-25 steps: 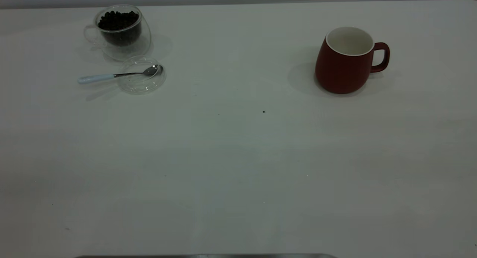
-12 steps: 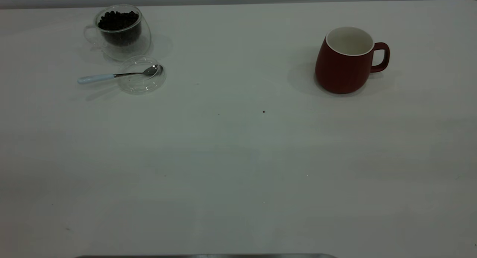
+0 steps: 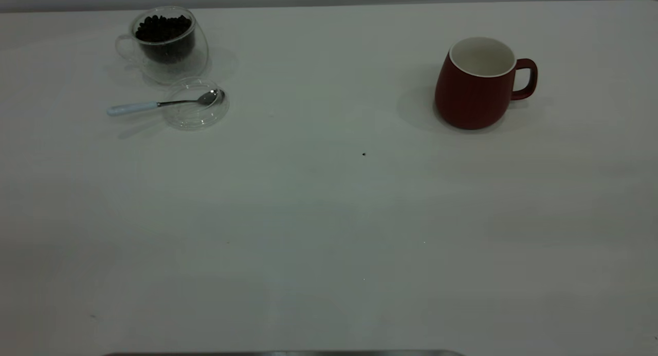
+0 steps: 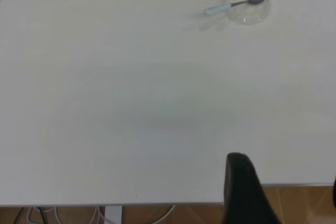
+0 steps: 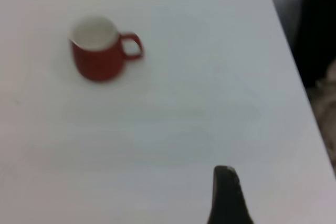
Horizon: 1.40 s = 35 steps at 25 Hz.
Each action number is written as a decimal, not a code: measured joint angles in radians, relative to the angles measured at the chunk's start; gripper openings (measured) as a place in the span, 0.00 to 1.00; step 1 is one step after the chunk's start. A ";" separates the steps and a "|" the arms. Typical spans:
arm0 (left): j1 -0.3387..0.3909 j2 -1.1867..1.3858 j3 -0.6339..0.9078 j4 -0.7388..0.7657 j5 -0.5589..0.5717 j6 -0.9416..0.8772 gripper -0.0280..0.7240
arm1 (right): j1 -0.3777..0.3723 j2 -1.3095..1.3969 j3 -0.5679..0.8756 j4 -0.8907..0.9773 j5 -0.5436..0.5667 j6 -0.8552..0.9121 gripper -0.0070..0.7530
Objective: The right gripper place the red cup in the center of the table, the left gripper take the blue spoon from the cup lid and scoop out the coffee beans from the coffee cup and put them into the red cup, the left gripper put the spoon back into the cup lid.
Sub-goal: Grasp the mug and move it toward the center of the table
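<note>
Nothing moved, red cup (image 3: 475,86) untouched, both grippers' fingers unclear

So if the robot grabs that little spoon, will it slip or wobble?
Probably a bit. The blue spoon has a thin, shiny metal stem, so it may slide or twist in a grip. Only its bowl rests in the cup lid, with the handle sticking out, so a nudge could tip it off.

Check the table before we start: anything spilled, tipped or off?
Nothing stands out. Glass cup upright with its beans inside, spoon resting across the lid, red cup upright and empty. Only a tiny dark speck mid-table.
</note>
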 joint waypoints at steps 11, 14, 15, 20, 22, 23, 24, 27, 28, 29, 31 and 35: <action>0.000 0.000 0.000 0.000 0.000 0.002 0.65 | 0.000 0.449 -0.059 0.353 -0.259 -0.244 0.71; 0.000 0.000 0.000 0.000 0.000 0.002 0.65 | 0.000 0.610 -0.059 0.476 -0.363 -0.359 0.71; 0.000 0.000 0.000 0.000 0.000 0.002 0.65 | 0.000 0.673 -0.064 0.509 -0.391 -0.405 0.71; 0.000 0.000 0.000 -0.001 0.000 0.002 0.65 | 0.000 1.002 -0.129 0.688 -0.517 -0.669 0.71; 0.000 0.000 0.000 -0.001 0.000 0.002 0.65 | 0.000 1.150 -0.180 0.750 -0.584 -0.767 0.71; 0.000 0.000 0.000 -0.001 0.000 0.002 0.65 | 0.000 1.213 -0.206 0.780 -0.618 -0.816 0.71; 0.000 0.000 0.000 -0.001 0.000 0.002 0.65 | 0.000 1.288 -0.239 0.805 -0.644 -0.856 0.71; 0.000 0.000 0.000 -0.001 0.000 0.002 0.65 | 0.000 1.499 -0.348 0.845 -0.673 -0.917 0.71; 0.000 0.000 0.000 -0.001 0.000 0.002 0.65 | 0.000 1.571 -0.389 0.850 -0.674 -0.924 0.71; 0.000 0.000 0.000 -0.001 0.000 0.002 0.65 | 0.000 1.642 -0.430 0.852 -0.672 -0.927 0.71; 0.000 0.000 0.000 -0.001 0.000 0.001 0.65 | 0.000 1.765 -0.506 0.853 -0.653 -0.928 0.71; 0.000 0.000 0.000 -0.001 0.000 0.001 0.65 | 0.000 1.983 -0.648 0.849 -0.583 -0.928 0.71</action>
